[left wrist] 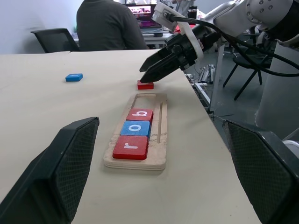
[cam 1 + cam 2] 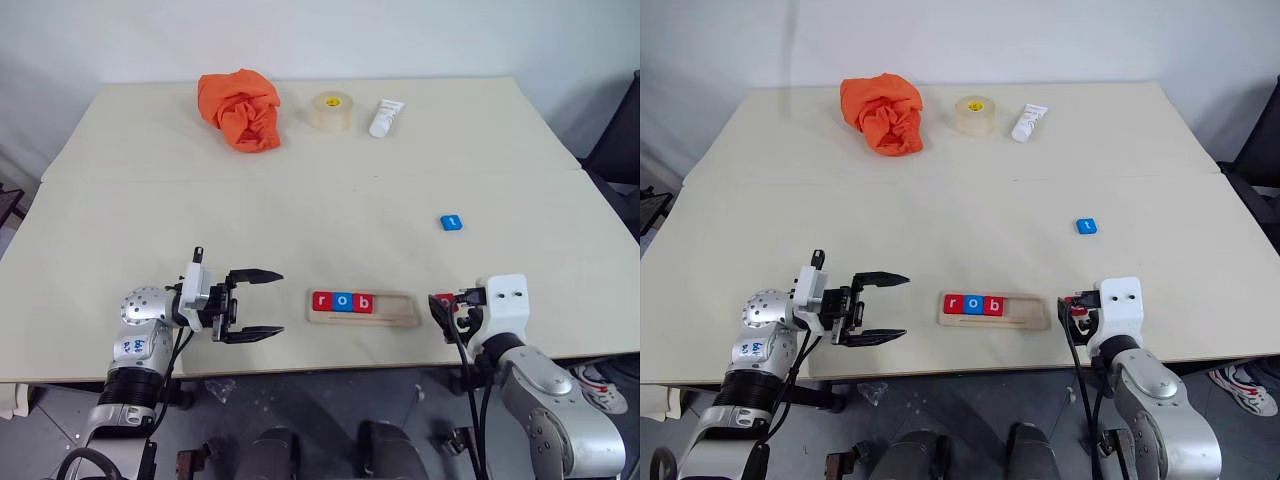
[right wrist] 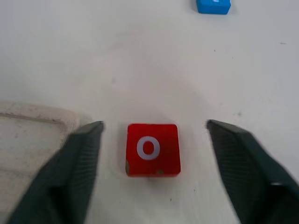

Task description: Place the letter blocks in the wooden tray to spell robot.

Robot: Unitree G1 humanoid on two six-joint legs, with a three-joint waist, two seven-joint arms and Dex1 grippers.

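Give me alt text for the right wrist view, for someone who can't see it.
A small red square tile with a white letter o lies flat on the pale tabletop between the two open black fingers of the right gripper. A corner of the pale wooden tray sits beside it, and a blue tile lies farther off.

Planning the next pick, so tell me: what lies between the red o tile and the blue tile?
Nothing: bare table between the red o tile and the blue tile, seen in the right wrist view.
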